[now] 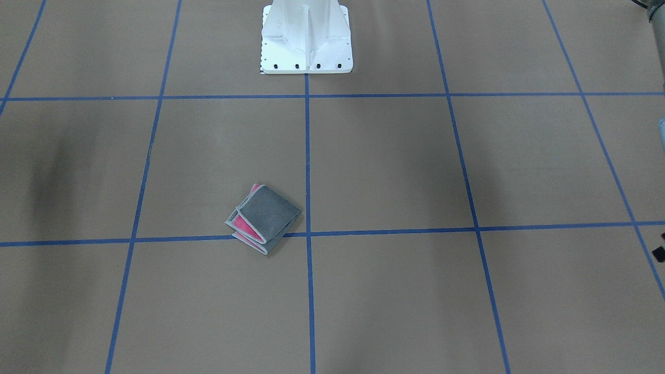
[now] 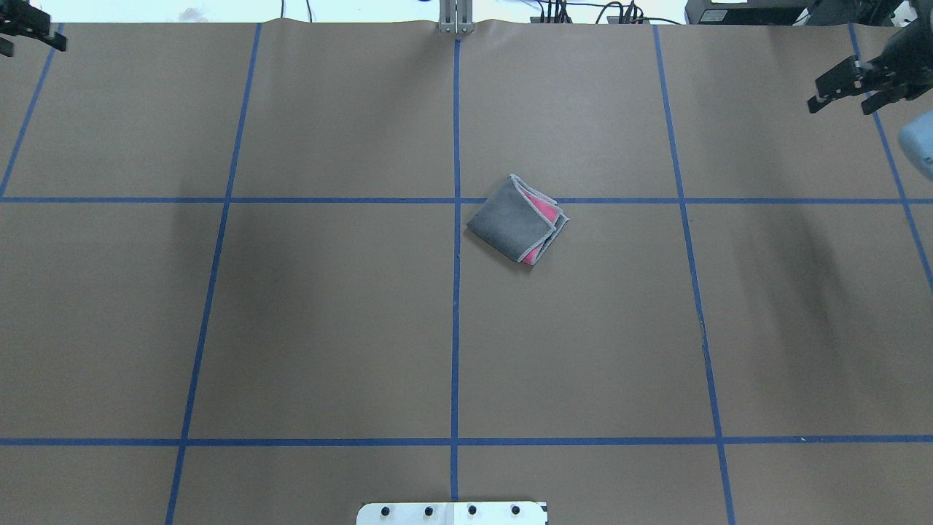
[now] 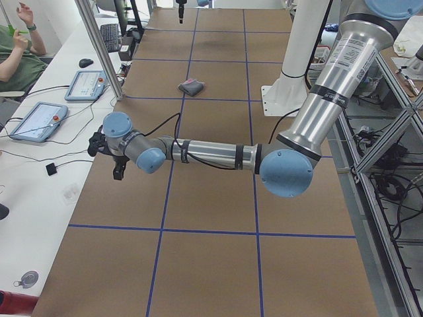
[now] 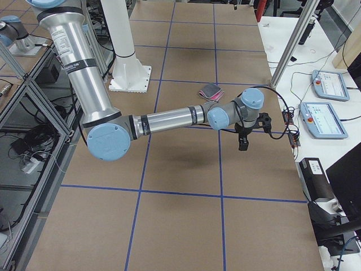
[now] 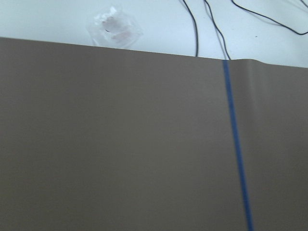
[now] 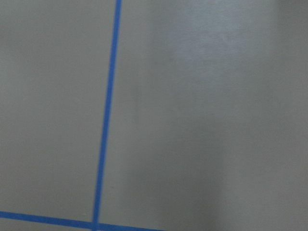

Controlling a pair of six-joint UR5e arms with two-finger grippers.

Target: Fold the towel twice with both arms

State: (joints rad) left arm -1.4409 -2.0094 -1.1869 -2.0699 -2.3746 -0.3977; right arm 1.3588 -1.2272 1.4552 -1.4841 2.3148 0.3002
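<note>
The towel (image 2: pixel 516 220) lies folded into a small square just right of the table's centre line, dark grey face up, with pink layers showing along its right edges. It also shows in the front view (image 1: pixel 265 215) and in both side views (image 3: pixel 192 86) (image 4: pixel 210 91). My left gripper (image 2: pixel 33 45) is open and empty at the far left corner of the table, far from the towel. My right gripper (image 2: pixel 842 102) is open and empty near the far right edge, also well away from it. Both wrist views show bare brown table and blue tape, the left one also the white bench with cables and a clear plastic bag.
The white pedestal base (image 1: pixel 306 47) stands at the robot's side of the table. Blue tape lines (image 2: pixel 455 328) grid the brown surface. A side bench holds tablets (image 3: pixel 36 121) and cables, with a person (image 3: pixel 16 46) beside it. A metal post (image 2: pixel 455 18) stands at the far edge.
</note>
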